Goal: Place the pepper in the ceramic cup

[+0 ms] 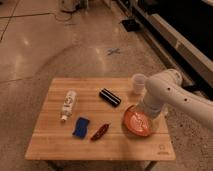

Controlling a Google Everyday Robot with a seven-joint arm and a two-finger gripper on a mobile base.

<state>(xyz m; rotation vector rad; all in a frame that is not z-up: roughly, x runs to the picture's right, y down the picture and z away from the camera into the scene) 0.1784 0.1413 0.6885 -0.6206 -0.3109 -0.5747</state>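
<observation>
The pepper (99,131) is a small dark-red chili lying on the wooden table (50,145) near the front middle, just right of a blue sponge. The ceramic cup (138,83) is a small white cup standing at the table's back right. My white arm (167,90) comes in from the right and bends down over the red-orange bowl (137,122). The gripper (145,112) sits at the arm's end over the bowl, mostly hidden by the arm. It is about a hand's width right of the pepper and in front of the cup.
A blue sponge (80,127) lies left of the pepper. A white bottle (68,105) lies on its side at the left. A black bar (109,97) lies near the back middle. Around the table is a shiny floor with a dark bench at the upper right.
</observation>
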